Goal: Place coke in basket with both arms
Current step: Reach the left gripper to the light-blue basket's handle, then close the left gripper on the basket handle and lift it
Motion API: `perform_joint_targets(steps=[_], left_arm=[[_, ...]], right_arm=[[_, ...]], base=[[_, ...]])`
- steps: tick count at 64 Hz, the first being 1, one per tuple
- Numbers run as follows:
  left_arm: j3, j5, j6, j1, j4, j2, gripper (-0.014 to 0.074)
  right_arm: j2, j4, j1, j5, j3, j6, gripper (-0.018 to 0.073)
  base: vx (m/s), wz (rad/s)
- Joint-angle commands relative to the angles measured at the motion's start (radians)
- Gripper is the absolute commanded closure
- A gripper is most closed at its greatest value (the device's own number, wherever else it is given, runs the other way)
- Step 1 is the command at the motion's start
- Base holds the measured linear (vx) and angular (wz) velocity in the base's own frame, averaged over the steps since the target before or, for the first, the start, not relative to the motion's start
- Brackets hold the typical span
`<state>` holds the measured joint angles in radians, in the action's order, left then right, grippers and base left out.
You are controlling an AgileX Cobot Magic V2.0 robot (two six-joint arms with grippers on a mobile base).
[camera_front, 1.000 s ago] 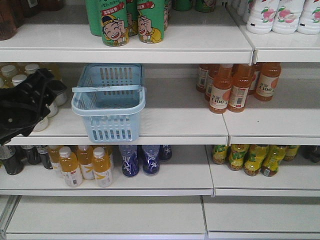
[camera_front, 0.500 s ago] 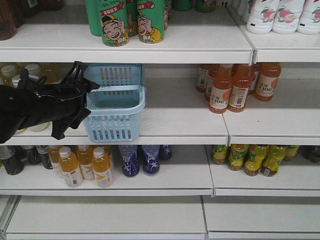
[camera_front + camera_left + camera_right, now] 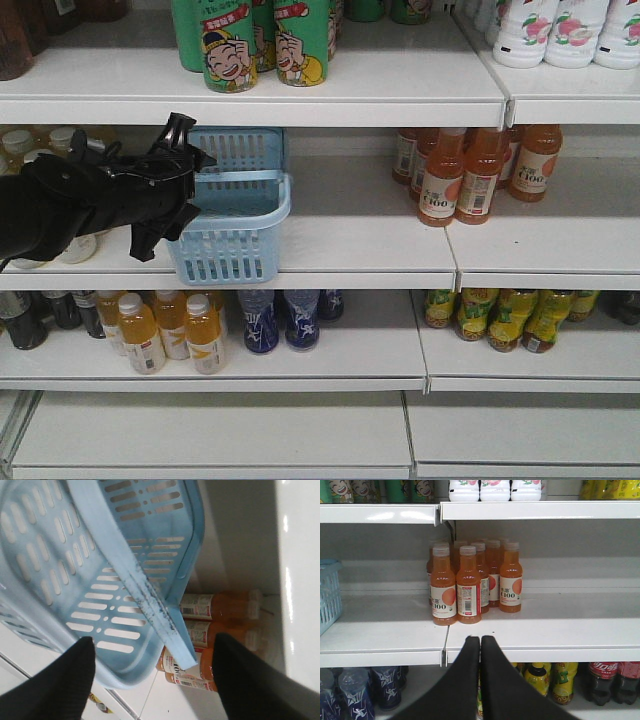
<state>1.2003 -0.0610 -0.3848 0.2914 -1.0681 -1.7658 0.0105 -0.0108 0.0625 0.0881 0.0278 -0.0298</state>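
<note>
left hand (image 3: 152, 640) open, straddling the basket (image 3: 50, 555) handle (image 3: 125, 575), which runs 11 to 5 o'clock; right hand (image 3: 480, 639) closed, empty, well apart; coke on the lower shelf at right.

A black claw (image 3: 195, 175) juts in from the left at the left rim of the light blue basket (image 3: 240, 215), which sits on the middle shelf (image 3: 360, 250) near its front edge; orange bottles (image 3: 470, 170) stand well apart to its right
</note>
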Motion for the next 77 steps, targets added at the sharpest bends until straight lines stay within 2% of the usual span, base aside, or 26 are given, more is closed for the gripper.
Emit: perform_joint_targets(steps=[1, 32, 38, 41, 48, 53, 57, 77], left_arm=[[0.044, 0.061, -0.009, 0.007, -0.018, 0.035, 0.0111], [0.167, 0.047, -0.009, 0.007, -0.04, -0.083, 0.0128], [0.19, 0.051, -0.009, 0.007, -0.048, -0.112, 0.0191], [0.201, 0.061, -0.006, 0.007, -0.048, -0.122, 0.0252], [0.205, 0.061, -0.006, 0.007, -0.044, -0.127, 0.044], [0.205, 0.048, -0.005, 0.007, -0.044, -0.127, 0.0606], [0.205, 0.009, 0.007, 0.007, -0.042, -0.127, 0.0605], [0.204, -0.293, 0.27, 0.007, -0.035, -0.099, 0.0604]], right_arm=[[0.013, 0.003, 0.005, -0.071, 0.008, -0.01, 0.0569], [0.013, 0.003, 0.005, -0.071, 0.008, -0.01, 0.0569], [0.013, 0.003, 0.005, -0.071, 0.008, -0.01, 0.0569], [0.013, 0.003, 0.005, -0.071, 0.008, -0.01, 0.0569], [0.013, 0.003, 0.005, -0.071, 0.008, -0.01, 0.0569], [0.013, 0.003, 0.005, -0.071, 0.008, -0.01, 0.0569], [0.013, 0.003, 0.005, -0.071, 0.008, -0.01, 0.0569], [0.013, 0.003, 0.005, -0.071, 0.008, -0.01, 0.0569]], base=[[0.0, 0.0], [0.0, 0.0], [0.0, 0.0], [0.0, 0.0], [0.0, 0.0], [0.0, 0.0], [0.0, 0.0], [0.0, 0.0]])
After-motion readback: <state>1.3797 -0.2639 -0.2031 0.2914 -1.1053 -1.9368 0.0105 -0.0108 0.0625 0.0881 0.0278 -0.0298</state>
